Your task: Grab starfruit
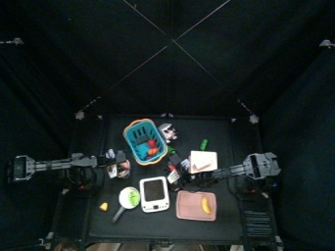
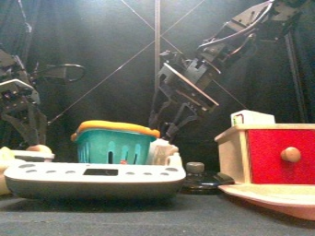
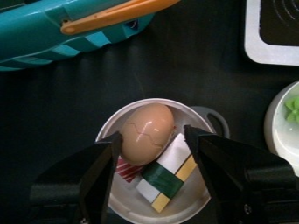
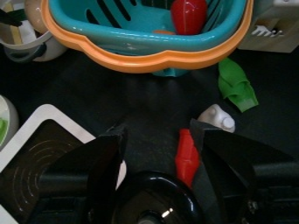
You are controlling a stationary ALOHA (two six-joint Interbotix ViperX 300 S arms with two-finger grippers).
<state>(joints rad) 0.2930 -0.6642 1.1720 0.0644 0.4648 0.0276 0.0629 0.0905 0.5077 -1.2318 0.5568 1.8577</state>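
Hunting starfruit: the only candidate is a small yellow piece [image 1: 105, 207] near the table's front-left corner, seen from the top only (too small to read its long axis). It lies toward the table front from the left gripper [image 3: 155, 140], whose jaws are spread, hovering over a bowl [image 3: 205, 114] with an egg [image 3: 149, 131]. The right gripper [image 4: 158, 131], also spread, faces the teal basket [image 4: 140, 35], well apart. Left arm is nearer.
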